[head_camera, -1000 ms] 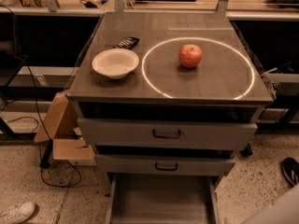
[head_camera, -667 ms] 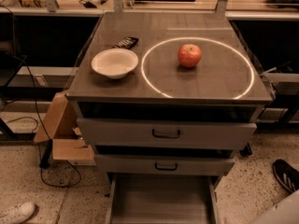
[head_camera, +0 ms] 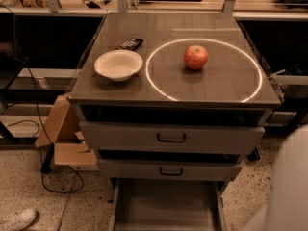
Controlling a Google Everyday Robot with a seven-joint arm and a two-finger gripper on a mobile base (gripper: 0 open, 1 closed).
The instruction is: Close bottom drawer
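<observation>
The bottom drawer [head_camera: 166, 207] of the grey cabinet is pulled far out toward me. Its flat grey tray shows, and its front and handle are cut off by the lower edge of the view. Above it, the middle drawer [head_camera: 144, 170] and the top drawer [head_camera: 125, 136] are pushed in, each with a small dark loop handle. The gripper is not in view. Only a blurred white rounded part of the arm [head_camera: 288, 186] fills the lower right corner, to the right of the open drawer.
On the cabinet top [head_camera: 96, 93] are a white bowl [head_camera: 118, 65], a red apple [head_camera: 196, 57] inside a lit ring, and a small dark device [head_camera: 129, 44]. An open cardboard box [head_camera: 65, 138], a cable [head_camera: 45, 177] and a white shoe [head_camera: 17, 219] are on the floor at the left.
The white arm part at the lower right has risen and grown larger in view. The dark shoe seen on the floor at the right no longer shows. The drawers have not moved.
</observation>
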